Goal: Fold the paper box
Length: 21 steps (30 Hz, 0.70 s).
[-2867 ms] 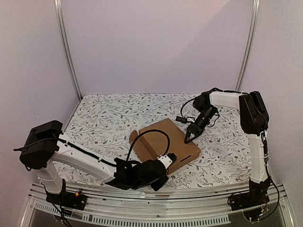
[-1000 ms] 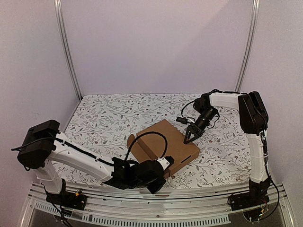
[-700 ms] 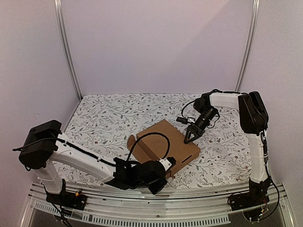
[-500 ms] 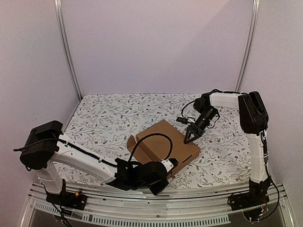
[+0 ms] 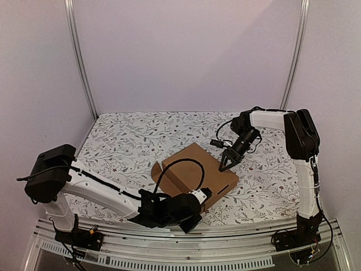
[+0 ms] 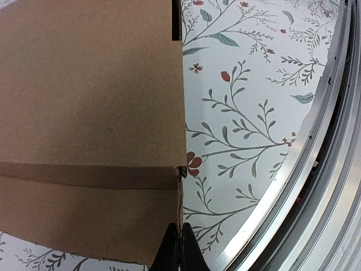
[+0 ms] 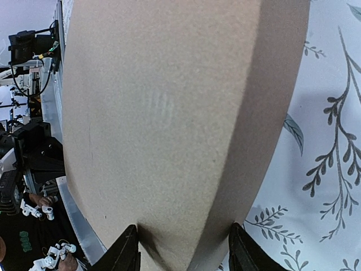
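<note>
The paper box [image 5: 194, 164] is plain brown cardboard lying mid-table, its lid panel on top and one flap sticking out at its left end. My left gripper [image 5: 204, 193] is at the box's near edge. In the left wrist view it [image 6: 179, 248] is shut on the thin edge of a cardboard wall [image 6: 84, 113]. My right gripper [image 5: 223, 166] points down at the box's right edge. In the right wrist view it [image 7: 183, 251] is part shut, its fingers gripping the box's corner.
A floral cloth [image 5: 124, 147] covers the table. A metal rail [image 6: 316, 186] runs along the near edge, close to my left gripper. The left arm's black cable [image 5: 180, 164] loops over the box. Walls and posts close the back and sides.
My left gripper has crept slightly toward the table's near edge, still pinching the cardboard. The right arm has stayed in place.
</note>
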Each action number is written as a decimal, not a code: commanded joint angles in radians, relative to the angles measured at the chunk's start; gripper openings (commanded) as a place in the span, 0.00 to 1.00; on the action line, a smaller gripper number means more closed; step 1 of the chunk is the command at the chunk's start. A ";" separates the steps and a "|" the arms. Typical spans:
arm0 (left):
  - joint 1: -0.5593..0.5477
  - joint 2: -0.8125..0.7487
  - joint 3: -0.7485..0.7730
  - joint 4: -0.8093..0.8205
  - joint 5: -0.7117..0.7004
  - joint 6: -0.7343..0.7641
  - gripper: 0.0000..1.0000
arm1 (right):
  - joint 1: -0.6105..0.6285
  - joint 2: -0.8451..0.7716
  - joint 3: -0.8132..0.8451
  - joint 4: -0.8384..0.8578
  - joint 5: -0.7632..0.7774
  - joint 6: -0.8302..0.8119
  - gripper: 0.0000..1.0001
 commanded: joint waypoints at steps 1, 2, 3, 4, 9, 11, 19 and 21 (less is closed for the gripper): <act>0.013 -0.035 -0.020 0.021 -0.045 -0.050 0.00 | 0.008 0.046 -0.024 0.015 0.040 -0.002 0.52; 0.013 -0.035 -0.016 0.021 -0.043 -0.050 0.00 | 0.008 0.046 -0.025 0.015 0.038 -0.003 0.52; 0.013 -0.032 -0.012 0.021 -0.042 -0.051 0.00 | 0.008 0.045 -0.025 0.015 0.034 -0.002 0.52; 0.013 -0.030 -0.009 0.021 -0.041 -0.050 0.00 | 0.007 0.046 -0.025 0.013 0.030 -0.001 0.52; 0.013 -0.011 0.022 0.021 -0.039 -0.039 0.00 | 0.009 0.038 -0.036 0.010 0.009 0.009 0.52; 0.013 -0.002 0.035 -0.017 -0.043 -0.038 0.00 | 0.009 0.032 -0.044 0.011 -0.006 0.018 0.52; 0.016 0.023 0.081 -0.047 -0.073 -0.048 0.00 | 0.026 0.029 -0.062 0.009 -0.022 0.017 0.52; 0.019 0.023 0.085 -0.052 -0.077 -0.055 0.00 | 0.029 0.029 -0.063 0.007 -0.027 0.015 0.52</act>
